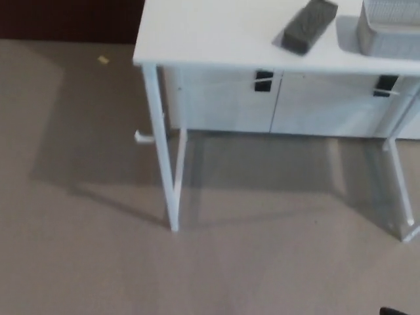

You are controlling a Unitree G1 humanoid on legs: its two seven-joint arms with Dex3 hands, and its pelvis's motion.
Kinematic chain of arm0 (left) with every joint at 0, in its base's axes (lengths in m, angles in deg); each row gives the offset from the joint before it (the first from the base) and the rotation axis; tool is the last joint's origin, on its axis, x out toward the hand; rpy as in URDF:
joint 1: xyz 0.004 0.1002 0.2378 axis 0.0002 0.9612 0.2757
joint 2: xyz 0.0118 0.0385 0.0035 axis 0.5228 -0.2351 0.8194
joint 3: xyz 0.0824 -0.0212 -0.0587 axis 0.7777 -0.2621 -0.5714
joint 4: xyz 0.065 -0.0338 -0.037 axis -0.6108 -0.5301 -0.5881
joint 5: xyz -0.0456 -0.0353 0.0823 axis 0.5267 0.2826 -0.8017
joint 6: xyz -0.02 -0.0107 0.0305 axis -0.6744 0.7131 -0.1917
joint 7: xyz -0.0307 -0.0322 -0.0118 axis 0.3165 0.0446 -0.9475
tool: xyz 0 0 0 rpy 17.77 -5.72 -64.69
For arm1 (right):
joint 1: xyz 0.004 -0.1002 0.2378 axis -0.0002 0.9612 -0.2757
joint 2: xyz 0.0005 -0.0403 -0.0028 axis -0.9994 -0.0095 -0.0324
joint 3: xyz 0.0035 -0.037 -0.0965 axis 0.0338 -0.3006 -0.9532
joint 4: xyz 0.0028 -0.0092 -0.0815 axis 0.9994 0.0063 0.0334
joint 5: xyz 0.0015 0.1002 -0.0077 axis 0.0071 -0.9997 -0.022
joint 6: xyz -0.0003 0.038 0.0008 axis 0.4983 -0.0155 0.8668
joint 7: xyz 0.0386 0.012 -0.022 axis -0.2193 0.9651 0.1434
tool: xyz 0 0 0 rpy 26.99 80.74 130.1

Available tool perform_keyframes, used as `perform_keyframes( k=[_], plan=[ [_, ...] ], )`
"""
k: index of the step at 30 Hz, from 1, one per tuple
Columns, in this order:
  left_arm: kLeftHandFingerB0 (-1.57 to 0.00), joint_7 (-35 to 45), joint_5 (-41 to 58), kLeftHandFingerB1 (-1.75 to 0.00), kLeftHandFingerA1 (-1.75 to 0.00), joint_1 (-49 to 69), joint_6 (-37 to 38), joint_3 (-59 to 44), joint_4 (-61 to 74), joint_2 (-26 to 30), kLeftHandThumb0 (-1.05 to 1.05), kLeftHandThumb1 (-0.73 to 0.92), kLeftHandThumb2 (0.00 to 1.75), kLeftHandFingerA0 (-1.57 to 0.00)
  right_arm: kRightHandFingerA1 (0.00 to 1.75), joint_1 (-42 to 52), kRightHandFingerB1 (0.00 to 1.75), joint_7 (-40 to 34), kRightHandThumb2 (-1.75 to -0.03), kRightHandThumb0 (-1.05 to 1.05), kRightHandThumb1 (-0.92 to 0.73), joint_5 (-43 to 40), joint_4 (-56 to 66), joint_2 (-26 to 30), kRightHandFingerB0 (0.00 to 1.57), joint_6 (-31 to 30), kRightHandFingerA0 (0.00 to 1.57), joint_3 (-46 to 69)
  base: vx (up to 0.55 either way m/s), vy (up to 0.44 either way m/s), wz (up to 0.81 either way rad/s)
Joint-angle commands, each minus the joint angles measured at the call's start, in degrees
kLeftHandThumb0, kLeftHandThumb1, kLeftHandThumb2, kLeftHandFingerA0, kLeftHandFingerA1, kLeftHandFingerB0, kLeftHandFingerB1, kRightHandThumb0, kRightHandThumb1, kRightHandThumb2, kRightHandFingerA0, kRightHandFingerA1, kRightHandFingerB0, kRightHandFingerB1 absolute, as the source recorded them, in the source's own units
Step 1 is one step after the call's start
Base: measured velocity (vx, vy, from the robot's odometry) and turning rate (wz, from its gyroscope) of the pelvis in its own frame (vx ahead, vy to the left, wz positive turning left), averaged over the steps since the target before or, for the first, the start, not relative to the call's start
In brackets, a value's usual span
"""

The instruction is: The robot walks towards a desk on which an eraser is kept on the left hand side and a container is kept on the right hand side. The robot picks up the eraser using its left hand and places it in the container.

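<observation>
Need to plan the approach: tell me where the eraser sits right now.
In the head view the eraser lies at the top right on the white desk, just left of the container, apart from it.

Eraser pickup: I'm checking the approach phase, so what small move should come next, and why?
Probably keep walking toward the desk. The eraser and container sit at the picture's top edge, with floor filling most of the view and only the tip of a hand showing, so nothing looks within reach yet.
</observation>
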Motion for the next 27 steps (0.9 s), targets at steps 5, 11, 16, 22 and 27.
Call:
perform_keyframes(
  k=[5, 11, 16, 22, 27],
  plan=[
    [-0.23, -1.71, -1.84, -0.29, -0.32, -0.96, 4.4, 1.15, -1.74, 1.59, -0.41, 0.59, 0.59, -0.27, 0.59, 0.2, 0.47, -1.2, -0.63, -0.3, -0.43, 0.04, -0.99, -0.18, 0.34, 3.76, 0.57, 0.58, 0.53, 0.231, -0.28],
    [-0.21, -1.92, -2.22, -0.29, -0.31, -0.16, 5.5, 1.81, -3.07, 1.46, -0.41, 0.6, 0.59, -0.25, 0.61, 1.64, 0.48, -1.97, -0.64, -0.31, -0.41, -0.15, 0.05, -0.81, 0.33, 4.3, 0.58, 1.11, 0.34, 0.067, 0.03],
    [-0.24, -2.28, -2.24, -0.29, -0.33, 0.08, 6.04, 1.81, -3.29, 1.72, -0.41, 0.59, 0.59, -0.27, 0.58, 1.99, 0.45, -3.37, -0.55, -0.23, -0.5, -2.12, 1.66, -2.58, 0.39, 7.25, 0.66, 4.31, 0.35, -0.11, 0.3],
    [-0.23, -2.34, -2.85, -0.29, -0.32, 0.47, 5.82, 2.52, -2.44, 1.86, -0.42, 0.6, 0.59, -0.26, 0.63, 2.27, 0.51, -4.66, -0.7, -0.36, -0.44, -3.17, 2.36, -2.7, 0.34, 9.62, 0.59, 7.77, 0.43, -0.17, 0.37],
    [-0.21, -1.62, -1.97, -0.36, -0.38, 1.0, 6.0, 1.96, -1.79, 1.84, -0.46, 0.55, 0.71, -0.21, 0.58, 2.4, 0.46, -4.27, -0.56, -0.23, -0.54, -4.19, 1.92, -3.11, 0.39, 9.79, 0.59, 9.45, 0.31, -0.118, -0.07]
  ],
)
